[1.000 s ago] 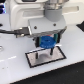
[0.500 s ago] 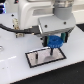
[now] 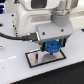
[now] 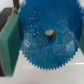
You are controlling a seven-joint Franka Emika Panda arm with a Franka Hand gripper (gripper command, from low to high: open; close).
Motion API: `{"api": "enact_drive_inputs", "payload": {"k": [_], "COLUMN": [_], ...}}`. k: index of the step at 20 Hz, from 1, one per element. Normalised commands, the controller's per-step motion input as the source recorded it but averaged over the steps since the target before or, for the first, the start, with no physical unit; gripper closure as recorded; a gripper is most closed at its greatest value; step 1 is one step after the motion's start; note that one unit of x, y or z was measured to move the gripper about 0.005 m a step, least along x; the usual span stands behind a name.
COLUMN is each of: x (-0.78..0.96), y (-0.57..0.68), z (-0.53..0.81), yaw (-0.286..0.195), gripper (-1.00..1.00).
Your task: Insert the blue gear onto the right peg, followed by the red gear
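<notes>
The tool (image 3: 52, 47) is closed on the blue gear (image 3: 52, 48), its green pads (image 4: 8, 42) pressed against the toothed rim on opposite sides, and it holds the gear low over the grey, black-edged plate (image 3: 36, 59) on the white tabletop (image 3: 15, 70). In the wrist view a short dark pin, which I take to be the right peg (image 4: 49, 33), shows inside the gear's centre hole, so the hole and peg look lined up or nearly so; whether the gear is already threaded on the peg or only hanging above it cannot be told. The red gear is not visible in either view. The step in hand appears to be seating the blue gear. To do it well, keep the gear flat and level, come straight down with no sideways drift so the hole does not catch on the peg tip, and keep the grip until the disc lies flush on the plate. Then spread the pads only enough to clear the teeth and lift straight up, so the gear is not dragged off.
</notes>
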Motion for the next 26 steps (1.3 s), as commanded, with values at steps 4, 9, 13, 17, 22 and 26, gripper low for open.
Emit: {"api": "enact_drive_inputs", "payload": {"k": [4,9,13,17,22,26], "x": [0.28,0.17,0.17,0.07,0.01,-0.09], "y": [-0.04,0.01,0.01,0.03,0.06,0.11], "z": [-0.11,-0.21,-0.19,-0.10,0.03,0.33], "yaw": [0.000,0.000,0.000,0.000,0.000,0.000], "gripper": [1.00,1.00,1.00,1.00,-1.00,-1.00]}}
